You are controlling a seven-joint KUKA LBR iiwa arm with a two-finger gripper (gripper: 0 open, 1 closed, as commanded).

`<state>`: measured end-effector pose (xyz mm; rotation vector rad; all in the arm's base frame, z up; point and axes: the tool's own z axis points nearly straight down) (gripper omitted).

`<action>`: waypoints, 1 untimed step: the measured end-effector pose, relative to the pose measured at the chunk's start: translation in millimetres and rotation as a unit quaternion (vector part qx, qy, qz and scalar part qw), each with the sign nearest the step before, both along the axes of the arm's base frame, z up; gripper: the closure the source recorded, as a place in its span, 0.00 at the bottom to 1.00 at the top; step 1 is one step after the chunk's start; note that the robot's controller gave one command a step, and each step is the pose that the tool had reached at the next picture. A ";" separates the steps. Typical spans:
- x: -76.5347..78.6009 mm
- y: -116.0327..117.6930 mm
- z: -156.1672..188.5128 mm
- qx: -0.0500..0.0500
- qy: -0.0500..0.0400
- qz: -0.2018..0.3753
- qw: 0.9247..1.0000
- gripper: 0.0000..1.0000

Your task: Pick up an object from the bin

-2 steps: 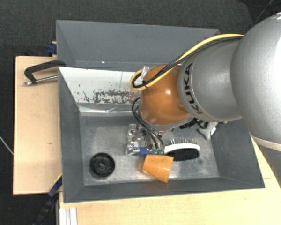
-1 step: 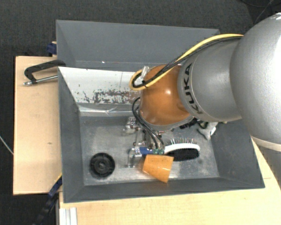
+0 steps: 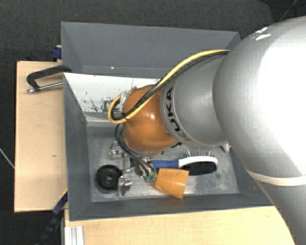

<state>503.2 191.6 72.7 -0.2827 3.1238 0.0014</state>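
My gripper point(image 3: 125, 179) reaches down into the front left part of the bin, under the arm's orange cover. Just left of it lies a black round disc-like thing point(image 3: 107, 177) on the bin floor. To its right lies an orange cup-shaped thing point(image 3: 172, 182) on its side, close to the front wall. Behind that is a brush point(image 3: 194, 165) with a blue handle and a white and black head, its handle end pointing towards the gripper. A small green piece point(image 3: 151, 176) shows between the gripper and the orange thing.
The arm and its orange cover with a yellow cable hide the middle and right of the bin. The bin's sloped walls close in on the left and front, near the gripper.
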 end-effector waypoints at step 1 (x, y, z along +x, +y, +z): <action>2.1 -0.9 1.1 0.002 -0.003 -0.002 1.000 1.00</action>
